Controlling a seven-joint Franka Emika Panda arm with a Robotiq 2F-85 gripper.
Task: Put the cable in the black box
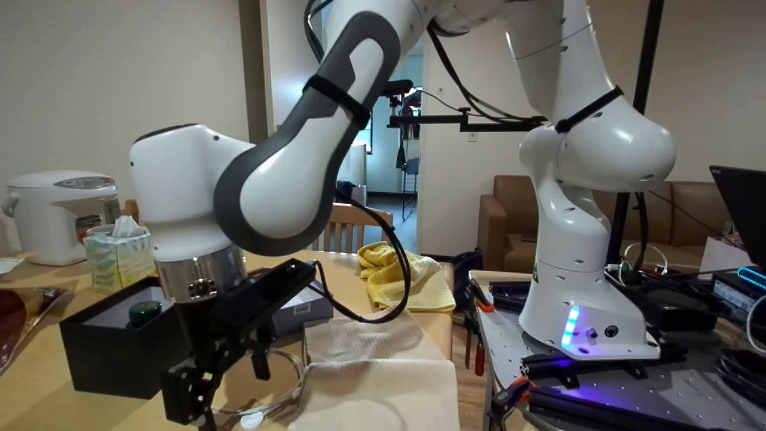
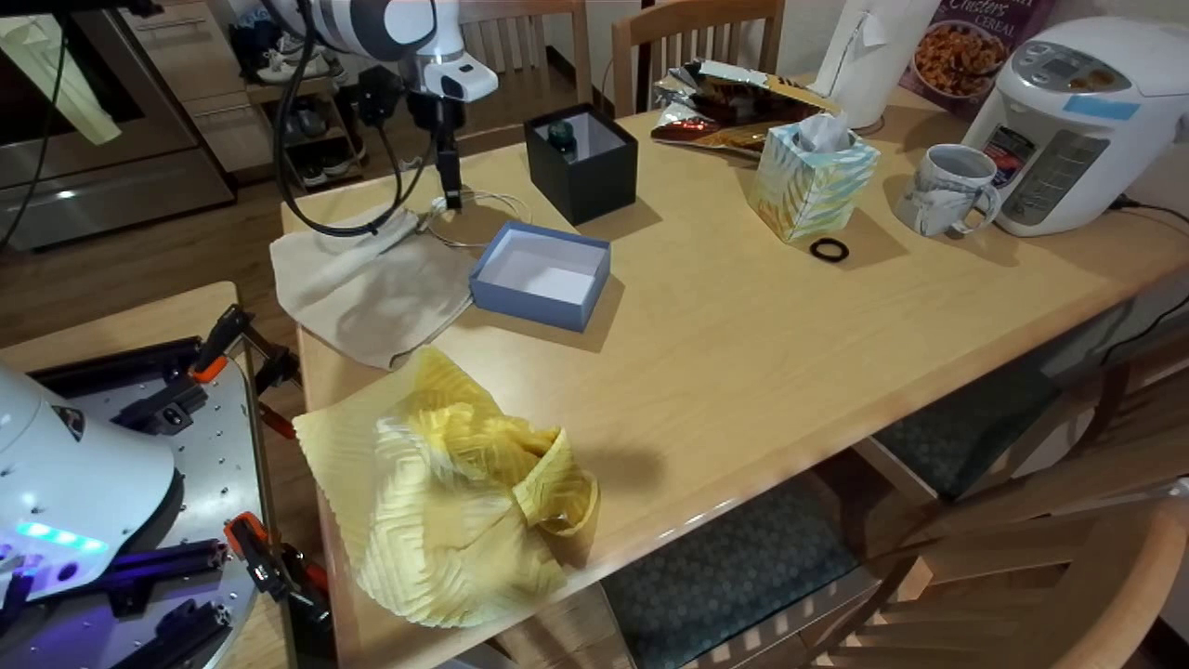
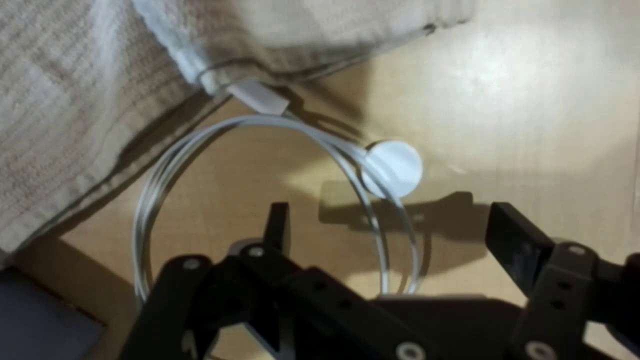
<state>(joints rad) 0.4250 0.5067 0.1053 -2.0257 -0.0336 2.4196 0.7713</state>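
Aiming for the Bendy Cable (image 3: 265, 120)

Our cable lies in a loose loop on the table (image 2: 743, 325), its plug (image 3: 262, 98) right by the cloth (image 3: 90, 110). Our gripper (image 3: 386, 218) holds nothing: its fingers (image 3: 520, 245) are wide apart, and one side of the loop lies under the gap. We guess the cable is light, soft and a bit slippery, so it may sag and swing. We should pinch both strands (image 3: 381, 255) there at once, or one may slip away. A gentle squeeze should do. Our black box (image 2: 608, 186) stands near the loop.
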